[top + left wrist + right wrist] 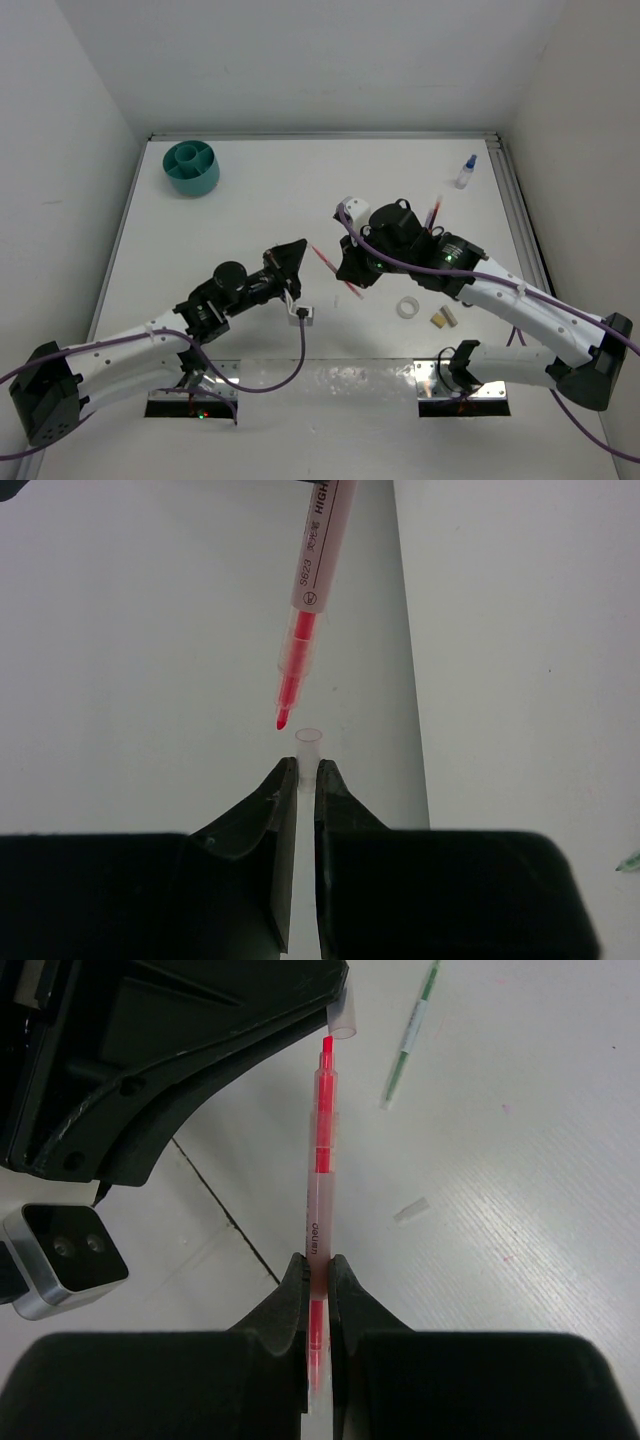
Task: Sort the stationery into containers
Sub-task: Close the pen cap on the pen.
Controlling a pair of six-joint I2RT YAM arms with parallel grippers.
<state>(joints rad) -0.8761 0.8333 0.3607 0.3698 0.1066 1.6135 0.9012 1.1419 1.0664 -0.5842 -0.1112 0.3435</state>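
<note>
Seen from above, both arms reach in from the near edge of the white table (270,190) and meet near its middle. The left arm stretches forward and to the right, low and long. The right arm folds back on itself, with its wrist turned left so the two grippers face each other.

The left gripper (308,774) is closed to a narrow slit, pinching a small clear cap (309,740) that stands just proud of its fingertips. The right gripper (318,1268) is clamped around the lower barrel of a red pen (322,1150), which is held off the table with its bare red tip aimed at the cap. The left wrist view shows a slight gap between tip and cap. From the right wrist camera they look almost touching, so contact is hard to judge.

A green pen (408,1035) lies on the table beyond the grippers. The teal pot (192,167) stands at the far left corner, well apart from both arms. A blue-capped bottle (466,172) stands at the far right. A white tape ring (407,308) and tan blocks (444,318) lie just beside each other under the right arm.
</note>
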